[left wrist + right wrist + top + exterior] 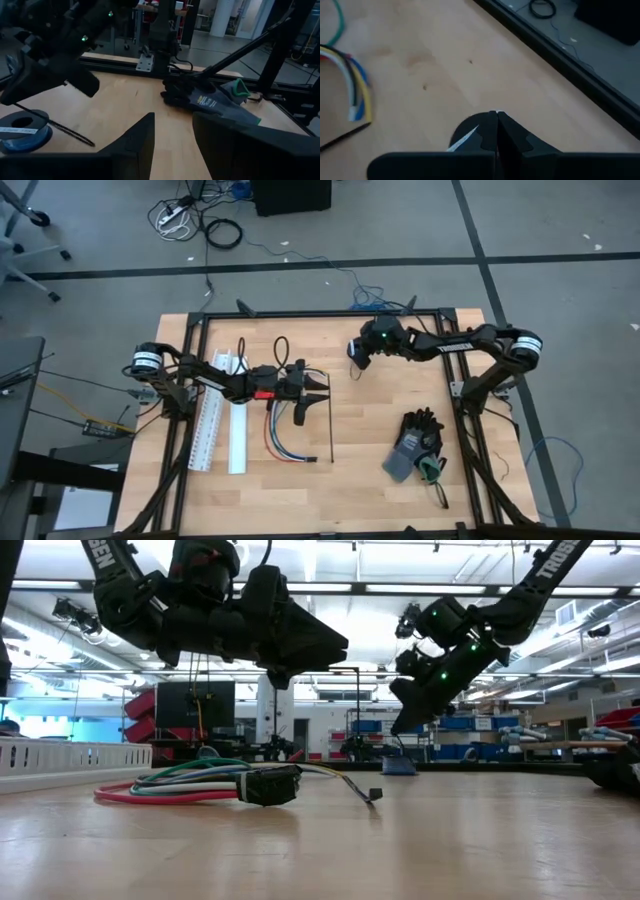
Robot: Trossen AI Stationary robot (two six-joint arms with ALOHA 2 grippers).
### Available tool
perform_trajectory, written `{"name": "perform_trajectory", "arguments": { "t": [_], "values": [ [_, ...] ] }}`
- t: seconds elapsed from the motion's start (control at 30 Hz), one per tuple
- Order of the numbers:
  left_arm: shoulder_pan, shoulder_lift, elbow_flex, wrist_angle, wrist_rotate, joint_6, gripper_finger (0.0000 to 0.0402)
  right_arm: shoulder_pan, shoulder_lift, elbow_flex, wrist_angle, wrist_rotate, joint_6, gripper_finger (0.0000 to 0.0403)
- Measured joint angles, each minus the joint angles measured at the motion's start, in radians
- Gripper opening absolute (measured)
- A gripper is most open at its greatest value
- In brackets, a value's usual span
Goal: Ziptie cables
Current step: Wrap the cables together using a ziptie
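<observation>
The bundle of thin coloured cables (285,435) lies on the wooden table (380,490), its top end hidden beneath the left gripper (303,392), whose fingers stand narrowly parted, holding nothing visible. Beyond the cables, the right gripper (358,360) hangs pinched closed.

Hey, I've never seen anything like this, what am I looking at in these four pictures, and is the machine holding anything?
It is a robot with two dark jointed arms at a wooden table. One picture looks straight down, one looks level across the tabletop, and two come from cameras on the wrists. The left end effector hangs part open just above the bundle of thin coloured wires; I see nothing held in it. The right end effector is raised with its fingers shut; the pictures do not show whether it holds anything. Also on the table: white slotted plastic channels, a thin straight black strip and dark work gloves.
</observation>
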Motion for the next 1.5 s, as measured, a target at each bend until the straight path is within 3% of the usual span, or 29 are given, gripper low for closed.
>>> {"name": "perform_trajectory", "arguments": {
  "t": [0.4,0.93,1.17,1.37,1.5],
  "values": [
    [0.000,0.000,0.000,-0.002,0.000,0.014,0.0127,0.005,0.001,0.001,0.007,0.041,-0.028,0.0007],
    [0.001,0.000,0.000,0.009,0.001,-0.002,0.0127,0.063,-0.009,0.001,0.006,0.066,-0.014,0.0109],
    [-0.001,0.000,0.000,0.040,0.104,0.023,0.0127,0.218,-0.079,0.001,0.008,-0.067,0.004,0.0129],
    [-0.005,0.000,0.000,0.070,0.238,0.033,0.0127,0.402,-0.068,0.002,-0.015,-0.255,-0.021,0.0127],
    [-0.011,0.000,0.000,0.079,0.281,0.032,0.0127,0.533,-0.032,0.002,-0.017,-0.261,-0.024,0.0120]
  ]
}}
